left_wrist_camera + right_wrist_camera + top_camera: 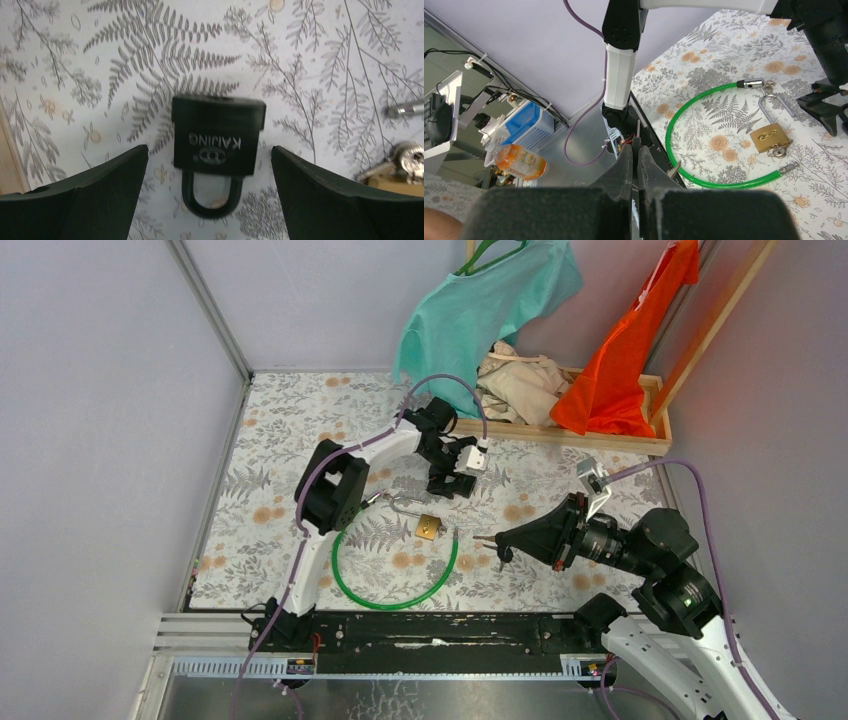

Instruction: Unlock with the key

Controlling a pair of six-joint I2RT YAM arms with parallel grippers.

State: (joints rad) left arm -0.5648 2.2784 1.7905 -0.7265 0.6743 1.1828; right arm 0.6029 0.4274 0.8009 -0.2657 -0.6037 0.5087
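Overhead, the left fingers (100, 192) are spread wide and grip nothing. They straddle a black padlock (217, 135), which lies flat on the floral tabletop (290, 420) between them and touches neither. Its shackle points toward the wrist camera. From the top view, the left wrist covers most of this lock.

The right fingers (624, 170) are pressed together. A small silvery blade, seemingly the key (675, 168), pokes out beside their tips. They are held well short of the black lock, toward the tabletop's right side.

A brass padlock (769, 137) lies near those tips. Its shackle reaches toward one metal end of a green cable (336, 555), which curls in an almost closed ring on the tabletop. The cable's other metal end lies just beside the brass body. Brass lock and cable lie close to the line from the right fingers to the black lock.

At the far edge stands a wooden tray (560, 435) holding a cream cloth (520, 385). A teal shirt (480, 310) and an orange garment (630, 360) hang over it. Off the tabletop, the right wrist view shows a blue basket (526, 122) and an orange bottle (519, 160).

The black lock's face reads "KAIJING", upside down in the left wrist view, with a round emblem beside it. The brass lock bears a raised mark too small to read.
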